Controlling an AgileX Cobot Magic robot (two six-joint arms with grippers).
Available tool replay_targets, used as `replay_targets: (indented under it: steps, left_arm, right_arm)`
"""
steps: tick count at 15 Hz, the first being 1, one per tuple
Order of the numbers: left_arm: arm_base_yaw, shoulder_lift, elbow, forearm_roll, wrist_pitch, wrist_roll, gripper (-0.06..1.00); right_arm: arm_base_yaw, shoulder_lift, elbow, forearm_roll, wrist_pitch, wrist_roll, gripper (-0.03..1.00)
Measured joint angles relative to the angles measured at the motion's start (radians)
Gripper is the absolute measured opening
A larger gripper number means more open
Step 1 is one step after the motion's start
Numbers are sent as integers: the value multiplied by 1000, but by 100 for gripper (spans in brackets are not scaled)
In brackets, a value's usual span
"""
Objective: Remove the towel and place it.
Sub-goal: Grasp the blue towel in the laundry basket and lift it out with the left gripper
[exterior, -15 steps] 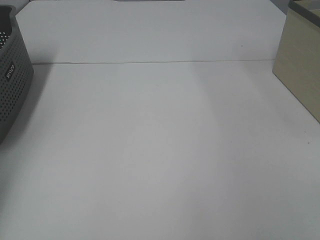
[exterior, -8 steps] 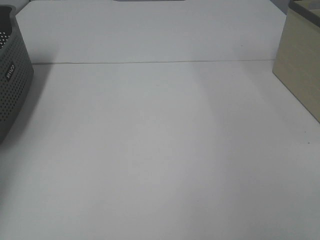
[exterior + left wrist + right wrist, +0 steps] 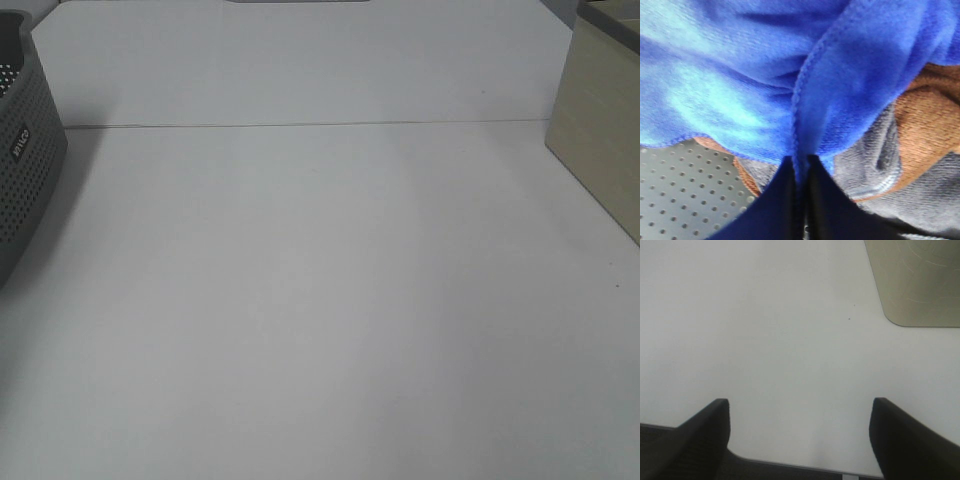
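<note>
the towel (image 3: 765,75) is a deep royal blue plush thing, fuzzy microfibre by the look of it, bunched up in soft folds with a stitched hem running down the middle of the left wrist view. the left gripper (image 3: 799,172) is pinched tight right on that hemmed edge, its two dark fingers nearly touching with only a sliver of blue cloth between them, so i'd say the grab is made. the lift isn't, though: the towel sits in the basket (image 3: 680,190), on top of a brown cloth (image 3: 930,115) and a grey cloth (image 3: 875,160) that peek out from under it, with the dotted grey basket surface showing beside them. i can't spot any white tag from here, and the picture is too close to show how much of the towel is bunched up. in the high view the basket is mostly cut off at the left edge and no blue shows there at all, so nothing has come out onto the counter (image 3: 320,300), which is where i'd guess it goes. the right gripper (image 3: 801,402) hangs over the bare counter with its jaws spread wide and nothing in them, near a beige box (image 3: 915,280). so roughly: grip done; pulling the towel out and laying it down are all left.
</note>
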Motion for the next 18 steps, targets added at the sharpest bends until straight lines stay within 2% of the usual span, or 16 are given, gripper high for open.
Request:
replay_targets:
  steps: [1,4,8,10,14,18]
  left_arm:
    - [0,0,0,1,5,-19,0]
    - [0,0,0,0,5,-103,0]
    - [-22,-37,0,1,17,-157,0]
    - [-44,-105,0,0,22,-165,0]
    - [-78,-296,0,-30,112,-173,0]
    - [-111,-483,0,-62,122,-177,0]
  right_arm:
    - [0,0,0,0,0,0,76]
    - [0,0,0,0,0,0,76]
    - [0,0,0,0,0,0,76]
    - [0,0,0,0,0,0,76]
    - [0,0,0,0,0,0,76]
    - [0,0,0,0,0,0,76]
